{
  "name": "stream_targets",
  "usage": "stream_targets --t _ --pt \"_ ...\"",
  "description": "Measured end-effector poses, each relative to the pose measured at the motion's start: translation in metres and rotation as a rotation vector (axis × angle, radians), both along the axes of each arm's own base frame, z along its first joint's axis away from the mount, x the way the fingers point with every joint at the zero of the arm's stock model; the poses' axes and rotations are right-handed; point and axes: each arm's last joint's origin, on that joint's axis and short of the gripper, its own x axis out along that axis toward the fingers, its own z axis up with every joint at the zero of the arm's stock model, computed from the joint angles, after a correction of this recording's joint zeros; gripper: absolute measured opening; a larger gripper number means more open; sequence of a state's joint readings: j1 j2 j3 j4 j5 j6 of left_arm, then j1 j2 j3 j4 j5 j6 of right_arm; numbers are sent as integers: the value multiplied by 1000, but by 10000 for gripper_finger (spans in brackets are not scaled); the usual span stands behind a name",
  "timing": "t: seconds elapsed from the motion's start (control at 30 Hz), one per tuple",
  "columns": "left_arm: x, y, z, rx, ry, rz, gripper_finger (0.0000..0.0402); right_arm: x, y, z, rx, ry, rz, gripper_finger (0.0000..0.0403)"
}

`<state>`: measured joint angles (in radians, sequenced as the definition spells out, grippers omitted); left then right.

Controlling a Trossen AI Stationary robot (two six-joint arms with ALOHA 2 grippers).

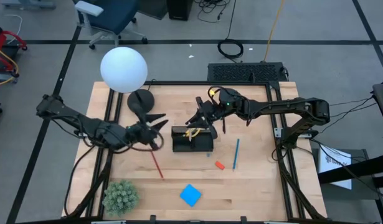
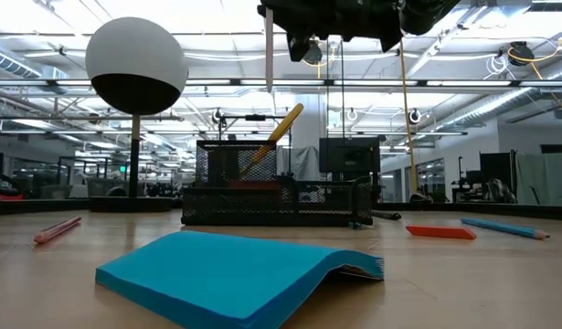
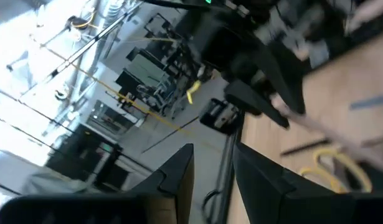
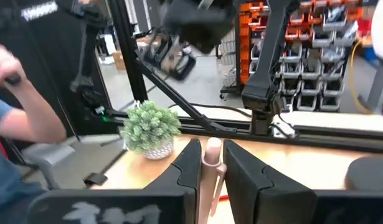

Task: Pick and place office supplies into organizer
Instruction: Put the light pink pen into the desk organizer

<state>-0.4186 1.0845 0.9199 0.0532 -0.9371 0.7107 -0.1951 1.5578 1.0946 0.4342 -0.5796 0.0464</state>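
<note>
Left gripper (image 1: 159,132) is in motion left of the organizer (image 1: 192,140), fingers spread, nothing between them. Red pencil (image 1: 157,163) lies just in front of it. Organizer mid-table, yellow-handled scissors (image 1: 192,132) already in it. Blue note pad (image 1: 190,195) near the front edge. Right gripper (image 1: 207,118) hovers above the organizer's rear, pinching a pale pen (image 4: 210,163). Orange eraser (image 1: 220,165) and blue pencil (image 1: 236,154) lie to the right. Step in hand: placing the pale pen. Next move likely calls for lowering it into the tall compartment, then letting go.
</note>
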Motion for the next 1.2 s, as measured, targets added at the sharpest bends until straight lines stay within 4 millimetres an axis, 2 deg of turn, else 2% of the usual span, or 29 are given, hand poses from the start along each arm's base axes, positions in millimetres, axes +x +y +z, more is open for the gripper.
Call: stream_targets --t 0.17,0.5,0.77,1.03,1.2 --pt "-9 7 9 -105 -82 -27 120 0 0 -1 -126 -42 10 36" --pt "-3 21 5 -242 -132 24 120 3 16 -6 -327 -57 -14 36" --pt "1 30 -9 -384 -124 -30 120 -3 21 -20 -380 -154 -13 36" --pt "3 40 -24 -408 -270 -71 120 -11 15 -34 -401 -195 -90 36" --pt "4 48 -32 -459 -287 -121 120 -5 12 -42 -383 -210 -98 36"
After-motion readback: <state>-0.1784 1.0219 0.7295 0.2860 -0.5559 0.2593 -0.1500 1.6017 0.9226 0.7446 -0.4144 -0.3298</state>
